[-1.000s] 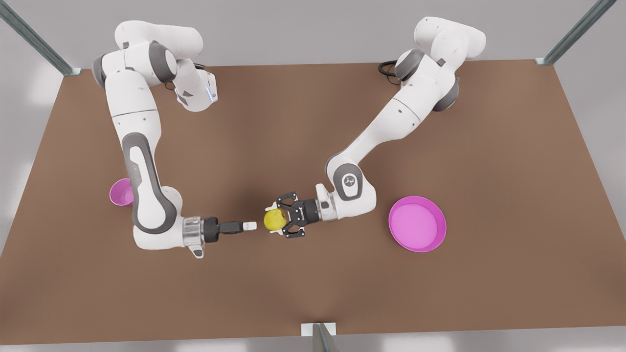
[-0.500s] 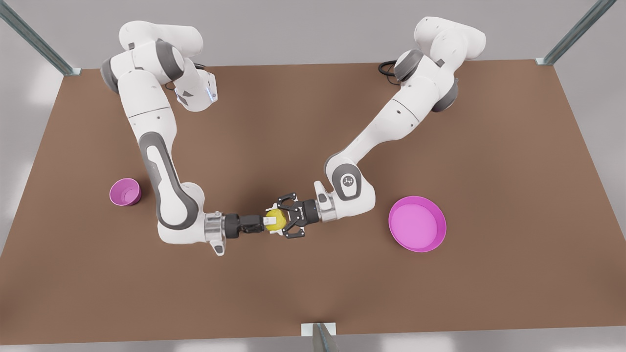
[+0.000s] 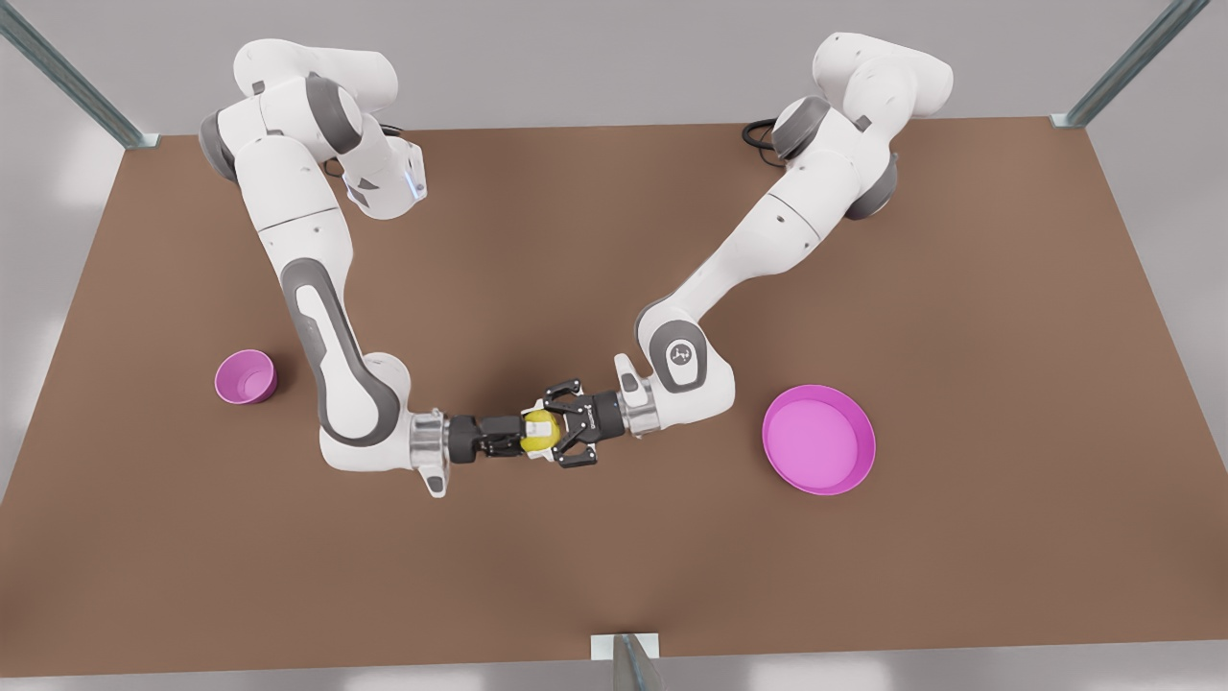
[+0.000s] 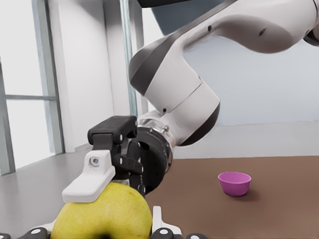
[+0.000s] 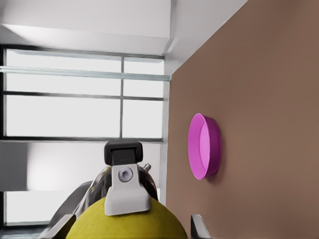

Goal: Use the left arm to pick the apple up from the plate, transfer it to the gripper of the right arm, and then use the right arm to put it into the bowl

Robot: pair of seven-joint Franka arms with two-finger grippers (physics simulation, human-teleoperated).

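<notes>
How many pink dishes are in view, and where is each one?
2. The small deep bowl stands at the front view's left. The wide shallow plate lies at the front view's right. Both are in full view; no others seem hidden.

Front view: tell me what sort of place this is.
Probably a simulated robot test cell: brown table, metal corner posts, tall windows behind. Mid-table, the left gripper and right gripper both clamp the apple.

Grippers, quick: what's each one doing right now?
Left gripper: closed on the apple.
Right gripper: at the apple; cannot be told.
</notes>
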